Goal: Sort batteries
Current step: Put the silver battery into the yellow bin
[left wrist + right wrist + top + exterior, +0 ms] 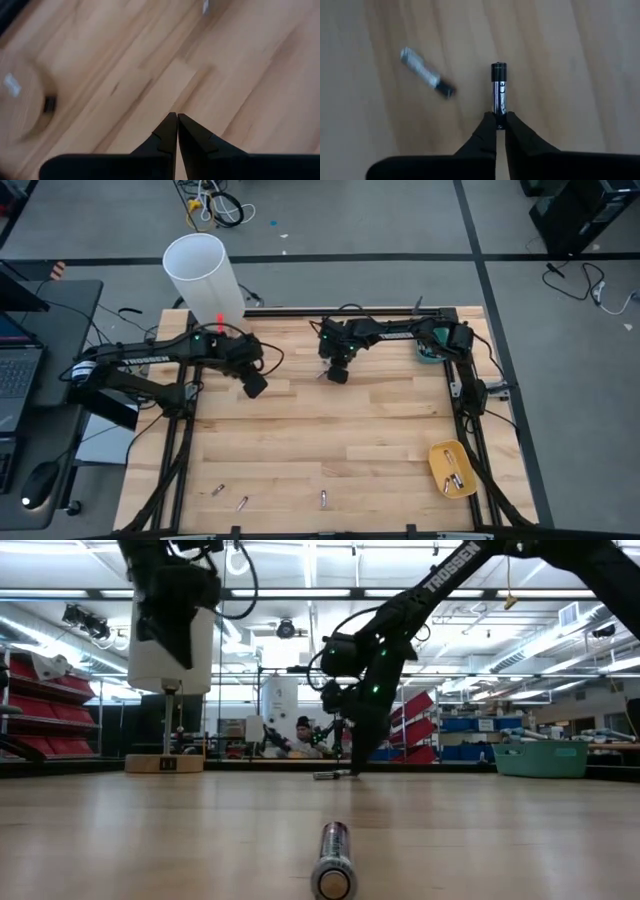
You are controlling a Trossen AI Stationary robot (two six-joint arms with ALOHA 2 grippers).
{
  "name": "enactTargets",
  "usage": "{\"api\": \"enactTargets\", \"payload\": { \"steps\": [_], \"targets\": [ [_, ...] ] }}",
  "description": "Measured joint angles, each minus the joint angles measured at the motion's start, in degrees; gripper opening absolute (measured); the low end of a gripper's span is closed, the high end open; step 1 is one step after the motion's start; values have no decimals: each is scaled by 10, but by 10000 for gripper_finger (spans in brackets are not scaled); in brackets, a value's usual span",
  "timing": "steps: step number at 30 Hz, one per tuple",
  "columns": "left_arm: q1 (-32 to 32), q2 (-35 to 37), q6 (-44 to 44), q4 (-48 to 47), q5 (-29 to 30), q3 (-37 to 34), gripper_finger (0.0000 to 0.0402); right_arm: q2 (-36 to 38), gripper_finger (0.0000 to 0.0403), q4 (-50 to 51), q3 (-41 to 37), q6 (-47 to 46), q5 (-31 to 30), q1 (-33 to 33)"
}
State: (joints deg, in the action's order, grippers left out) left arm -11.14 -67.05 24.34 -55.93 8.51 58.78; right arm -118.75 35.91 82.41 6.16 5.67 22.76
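Observation:
My right gripper (338, 374) is over the far middle of the table, shut on a dark and silvery battery (499, 87). A second battery (427, 79) lies on the wood beside it and shows in the low view (331, 775). Three more batteries lie near the front edge (217, 490), (242, 502), (323, 499); the last is close in the low view (333, 858). A yellow tray (440, 452) at the front right holds a few batteries. A teal tray (540, 757) stands at the far right. My left gripper (256, 386) is shut and empty above the far left. My right gripper pinches the battery's near end (500, 111) between its two fingertips (488, 125). The fingers point down at the table and stand across the battery, which is held level. Whether its free end touches the wood cannot be told.
A tall white cylinder (205, 272) stands on a wooden base at the far left corner, just behind my left arm. The teal tray is partly under my right arm (428, 355). Bare wood lies across the middle of the table (330, 435).

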Motion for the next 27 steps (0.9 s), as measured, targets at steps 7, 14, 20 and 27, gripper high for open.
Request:
{"api": "enactTargets", "payload": {
  "steps": [7,14,20,27],
  "targets": [
    [0,0,-89,133,-20,0,30,92,7,106,1,-70,2,-6],
    [0,-10,-152,229,-41,0,30,202,7,212,-11,-145,4,-36],
    [0,-52,-199,299,-93,0,30,307,7,298,-83,-240,4,-83],
    [0,-126,-211,357,-145,0,30,430,7,318,-179,-438,8,-191]
  ]
}}
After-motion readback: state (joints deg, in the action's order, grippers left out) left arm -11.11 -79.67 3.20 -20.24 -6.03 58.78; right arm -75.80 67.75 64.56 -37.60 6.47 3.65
